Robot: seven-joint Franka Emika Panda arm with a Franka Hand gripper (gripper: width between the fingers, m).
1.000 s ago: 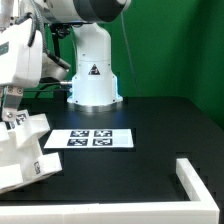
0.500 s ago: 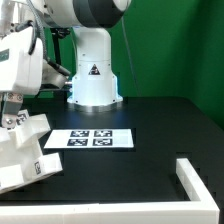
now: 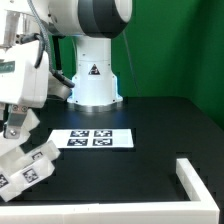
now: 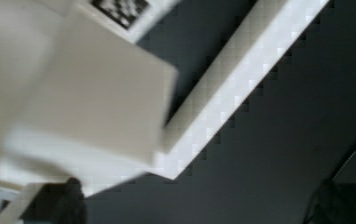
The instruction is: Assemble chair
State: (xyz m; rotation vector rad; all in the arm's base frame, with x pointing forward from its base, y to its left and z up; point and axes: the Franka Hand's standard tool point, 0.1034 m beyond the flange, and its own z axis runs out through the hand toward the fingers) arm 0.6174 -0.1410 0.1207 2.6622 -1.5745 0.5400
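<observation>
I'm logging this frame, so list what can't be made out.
- Chair parts: cut off by the exterior view's left edge.
- Gripper: contact with the parts is unclear; it sits at the exterior view's left edge.
- Wrist view: white piece blurred, filling the left of the frame; tag cut off.

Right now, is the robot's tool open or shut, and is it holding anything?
Tool: open wide, above the white chair part. Whether it is gripping the part cannot be told.

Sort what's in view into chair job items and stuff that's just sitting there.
Job in hand:
- white chair pieces with marker tags, at the exterior view's left edge
- gripper, jaws open, right at those pieces

Just there:
- marker board, flat on the table
- white L-shaped corner rail
- black table
</observation>
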